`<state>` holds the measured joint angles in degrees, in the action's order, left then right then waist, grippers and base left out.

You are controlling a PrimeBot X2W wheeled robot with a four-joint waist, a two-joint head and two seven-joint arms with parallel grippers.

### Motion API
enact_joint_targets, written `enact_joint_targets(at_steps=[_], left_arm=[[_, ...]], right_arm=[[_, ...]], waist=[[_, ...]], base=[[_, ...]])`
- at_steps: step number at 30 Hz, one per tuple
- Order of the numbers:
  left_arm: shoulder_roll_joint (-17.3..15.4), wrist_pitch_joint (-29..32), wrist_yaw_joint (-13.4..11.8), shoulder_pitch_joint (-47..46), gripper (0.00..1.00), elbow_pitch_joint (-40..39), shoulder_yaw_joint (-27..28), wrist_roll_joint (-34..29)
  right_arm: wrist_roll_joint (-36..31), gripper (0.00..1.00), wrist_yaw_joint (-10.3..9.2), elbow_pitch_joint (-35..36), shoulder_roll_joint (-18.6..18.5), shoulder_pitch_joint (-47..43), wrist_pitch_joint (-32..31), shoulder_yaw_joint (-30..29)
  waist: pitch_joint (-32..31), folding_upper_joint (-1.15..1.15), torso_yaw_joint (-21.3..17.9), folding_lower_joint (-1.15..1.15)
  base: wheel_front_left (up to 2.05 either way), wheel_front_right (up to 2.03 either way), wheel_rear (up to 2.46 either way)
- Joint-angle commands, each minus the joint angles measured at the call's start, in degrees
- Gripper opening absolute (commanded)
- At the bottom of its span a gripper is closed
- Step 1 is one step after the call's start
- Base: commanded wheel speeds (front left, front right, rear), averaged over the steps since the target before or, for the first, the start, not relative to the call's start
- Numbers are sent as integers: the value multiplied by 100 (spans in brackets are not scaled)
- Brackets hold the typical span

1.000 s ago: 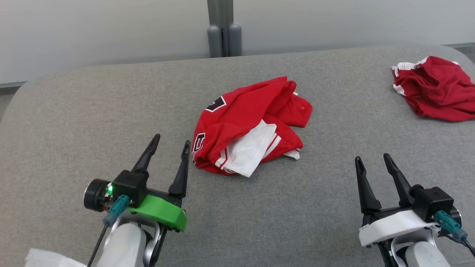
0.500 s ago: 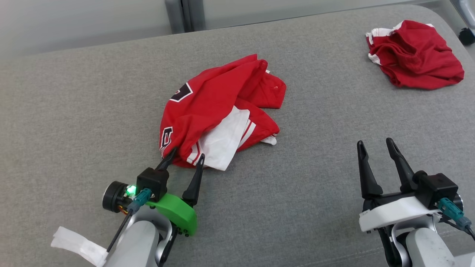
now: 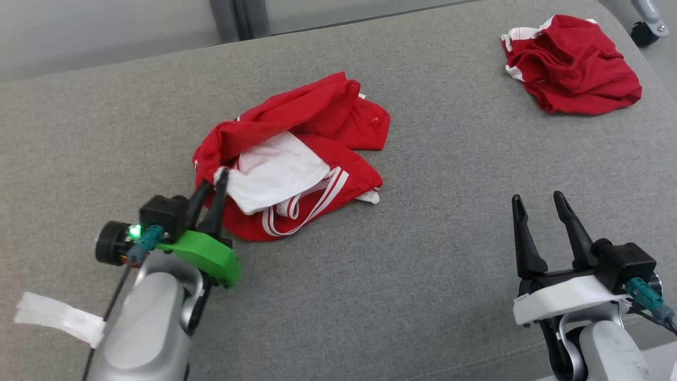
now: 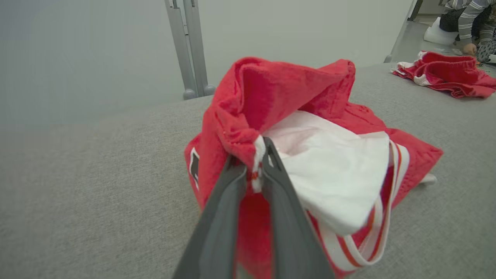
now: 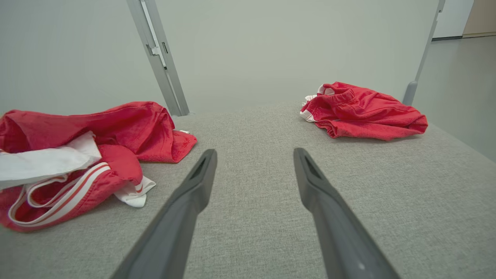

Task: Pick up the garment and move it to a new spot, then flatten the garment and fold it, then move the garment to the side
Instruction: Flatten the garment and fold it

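Fig. Grey padded surface [image 3: 370,296]; red-and-white garment [image 3: 317,121] crumpled at centre, long axis approx. near-left to far-right. L gripper [image 3: 213,179]: jaws pinching garment's left edge. R gripper [image 3: 537,197]: jaws spread, empty, well apart to garment's right; L arm nearer.

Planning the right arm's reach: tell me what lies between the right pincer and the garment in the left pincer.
The stretch from the right pincer to the garment is bare grey upholstery, plain in the head view.
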<state>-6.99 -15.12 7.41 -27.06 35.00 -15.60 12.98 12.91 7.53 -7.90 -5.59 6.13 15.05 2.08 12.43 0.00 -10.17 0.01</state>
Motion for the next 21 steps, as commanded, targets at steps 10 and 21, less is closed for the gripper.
enact_joint_targets(at_steps=[10, 21], left_arm=[[-922, -1, 4, -189, 0, -985, 615, -386], [-1173, 47, -46, 513, 0, -1873, 547, -462]], right_arm=[[-3, 100, -9, -55, 111, -205, 16, -39], [0, 100, -9, -78, 186, -333, 16, -50]], waist=[[-371, 0, 278, -1], [-479, 0, 576, -1]], base=[[0, 0, 0], [0, 0, 0]])
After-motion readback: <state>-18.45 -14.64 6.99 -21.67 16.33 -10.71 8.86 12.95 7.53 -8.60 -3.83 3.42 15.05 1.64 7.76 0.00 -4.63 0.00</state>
